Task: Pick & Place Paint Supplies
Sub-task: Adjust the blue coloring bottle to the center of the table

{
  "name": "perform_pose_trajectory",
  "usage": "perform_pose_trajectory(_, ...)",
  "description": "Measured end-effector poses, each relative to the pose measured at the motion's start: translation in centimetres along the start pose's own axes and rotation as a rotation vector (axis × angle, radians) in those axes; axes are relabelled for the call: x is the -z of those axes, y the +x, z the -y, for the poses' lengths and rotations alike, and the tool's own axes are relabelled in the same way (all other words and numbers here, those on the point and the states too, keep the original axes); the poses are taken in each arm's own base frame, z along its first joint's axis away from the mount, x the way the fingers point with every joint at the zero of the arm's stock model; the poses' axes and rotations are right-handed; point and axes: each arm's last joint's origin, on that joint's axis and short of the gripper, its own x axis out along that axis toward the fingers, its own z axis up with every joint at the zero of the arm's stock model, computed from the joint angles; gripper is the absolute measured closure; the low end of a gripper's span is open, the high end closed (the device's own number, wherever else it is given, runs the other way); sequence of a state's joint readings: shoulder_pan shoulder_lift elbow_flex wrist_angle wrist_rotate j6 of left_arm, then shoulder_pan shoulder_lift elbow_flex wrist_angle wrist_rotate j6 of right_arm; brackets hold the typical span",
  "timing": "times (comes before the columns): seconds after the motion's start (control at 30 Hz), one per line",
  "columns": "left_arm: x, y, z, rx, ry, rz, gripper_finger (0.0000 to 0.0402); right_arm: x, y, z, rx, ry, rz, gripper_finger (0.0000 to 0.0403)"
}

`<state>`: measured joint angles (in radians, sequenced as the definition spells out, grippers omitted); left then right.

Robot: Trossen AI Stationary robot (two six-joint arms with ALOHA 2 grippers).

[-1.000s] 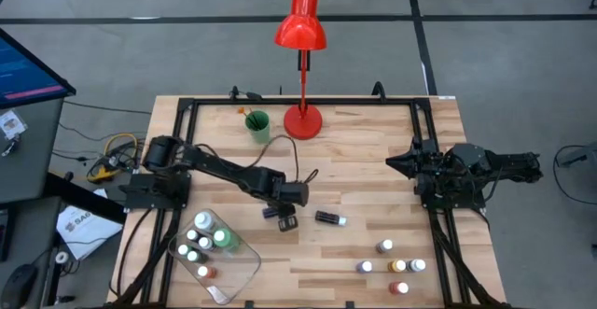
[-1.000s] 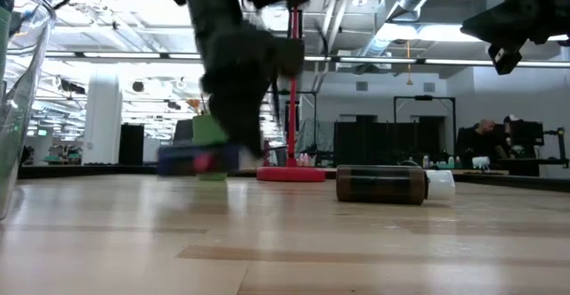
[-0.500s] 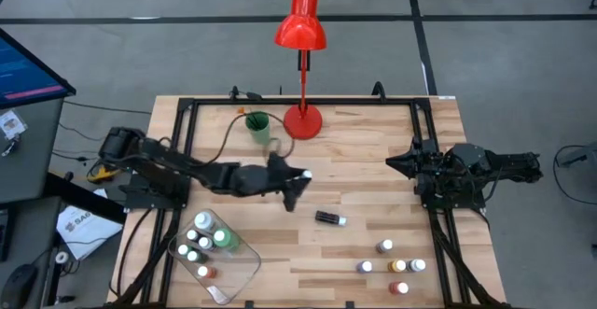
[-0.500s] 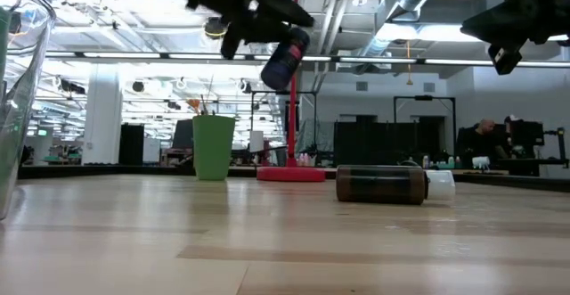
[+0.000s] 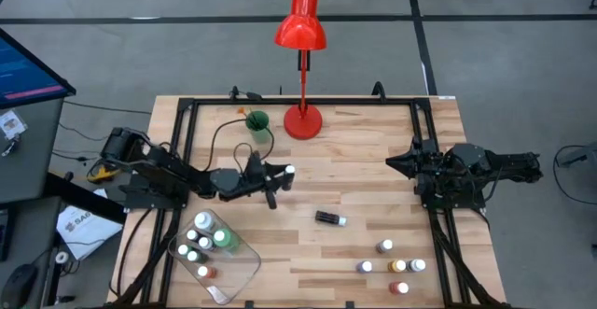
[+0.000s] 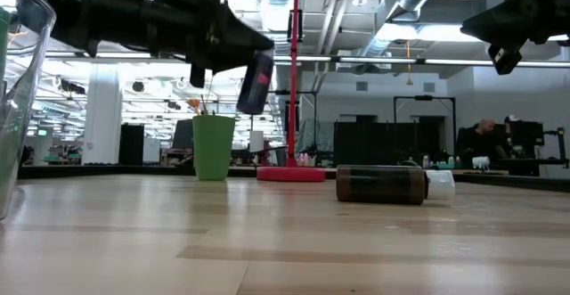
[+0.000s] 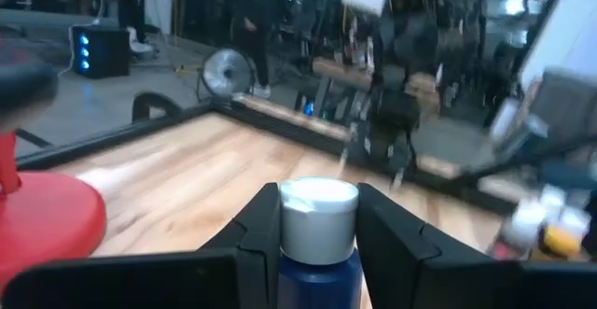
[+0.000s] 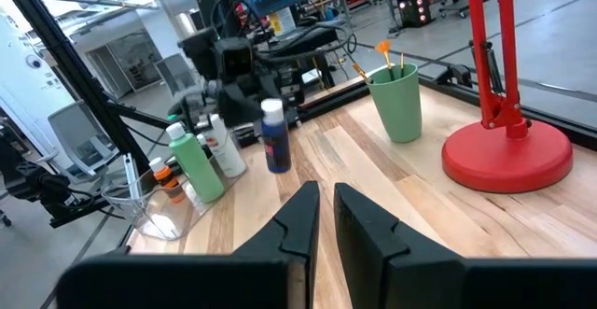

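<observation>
My left gripper (image 5: pixel 284 172) is shut on a small dark blue paint bottle (image 6: pixel 256 81) with a white cap (image 7: pixel 319 217), held in the air over the table's left middle, in front of the green cup (image 5: pixel 257 124). A dark bottle (image 5: pixel 328 218) lies on its side mid-table. Several small bottles (image 5: pixel 392 262) stand at the near right. More bottles stand in the clear tray (image 5: pixel 244 270) at the near left. My right gripper (image 5: pixel 392 162) waits shut at the right edge, holding nothing. My left gripper pinches the blue bottle's body just under the cap (image 7: pixel 317 273) between its two fingers (image 7: pixel 259 230), one on each side. The fingers lie level and come from the table's left. The bottle stands about upright, cap up, lifted clear of the table.
A red desk lamp (image 5: pixel 302 118) stands at the far middle beside the green cup, which holds brushes. A black frame (image 5: pixel 187 113) runs along the table's edges. Bare wood lies between the tray and the lying dark bottle.
My left gripper has risen from the table with the blue bottle and moved toward the far side. It has tipped from pointing down to level. The bottle, which lay level just above the wood, now stands upright and clear.
</observation>
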<state>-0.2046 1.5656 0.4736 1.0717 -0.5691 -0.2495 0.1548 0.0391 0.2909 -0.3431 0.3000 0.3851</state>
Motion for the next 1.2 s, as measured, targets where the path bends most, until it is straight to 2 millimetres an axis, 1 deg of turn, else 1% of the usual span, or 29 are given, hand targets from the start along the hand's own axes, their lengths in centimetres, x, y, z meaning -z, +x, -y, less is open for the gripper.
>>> perform_pose_trajectory(0.33,4.4,1.4,-0.1,-0.007,0.031,-0.037,0.0314,0.0,0.0,0.0,0.000,0.000,0.000,0.0369)
perform_pose_trajectory(0.43,5.3,2.0,0.1,-0.011,0.042,-0.053,0.0314,0.0,0.0,0.0,0.000,0.000,0.000,0.0369)
perform_pose_trajectory(0.73,7.1,3.2,0.4,-0.020,0.056,-0.079,0.0314,0.0,0.0,0.0,0.000,0.000,0.000,0.0369)
perform_pose_trajectory(0.87,7.2,3.8,0.5,-0.023,0.054,-0.072,0.0314,0.0,0.0,0.0,0.000,0.000,0.000,0.0369)
perform_pose_trajectory(1.0,7.1,3.8,0.6,-0.024,0.054,-0.069,0.0308,0.0,0.0,0.0,0.000,0.000,0.000,0.0369)
perform_pose_trajectory(1.2,7.7,3.9,0.3,-0.038,0.056,-0.095,0.0306,0.0,0.0,0.0,0.000,0.000,0.001,0.0369)
